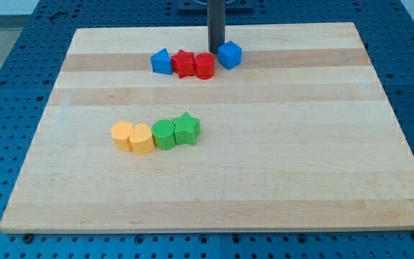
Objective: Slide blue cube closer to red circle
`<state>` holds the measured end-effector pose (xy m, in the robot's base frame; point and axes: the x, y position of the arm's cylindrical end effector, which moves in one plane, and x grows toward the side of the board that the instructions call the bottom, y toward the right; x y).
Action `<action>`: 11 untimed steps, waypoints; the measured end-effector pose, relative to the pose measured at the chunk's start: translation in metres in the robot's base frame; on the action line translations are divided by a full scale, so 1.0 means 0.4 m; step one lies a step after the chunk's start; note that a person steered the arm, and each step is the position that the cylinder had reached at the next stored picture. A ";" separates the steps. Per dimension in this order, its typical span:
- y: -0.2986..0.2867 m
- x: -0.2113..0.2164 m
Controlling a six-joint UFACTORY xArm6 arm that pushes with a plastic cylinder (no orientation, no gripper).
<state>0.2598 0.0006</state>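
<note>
The blue cube [229,55] sits near the view's top, just right of the red circle [204,65], almost touching it. My tip [215,46] is at the end of the dark rod, just behind and left of the blue cube, above the red circle in the view. A red star [184,63] sits left of the red circle, touching it. A blue triangular block [162,62] sits at the left end of this row.
A second row lies lower left of centre: an orange hexagonal block [123,134], an orange rounded block [141,139], a green circle [164,134] and a green star [186,128]. The wooden board [264,165] lies on a blue perforated table.
</note>
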 end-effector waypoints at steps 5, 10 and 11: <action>0.098 0.029; 0.216 0.121; 0.216 0.137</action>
<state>0.3147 0.0868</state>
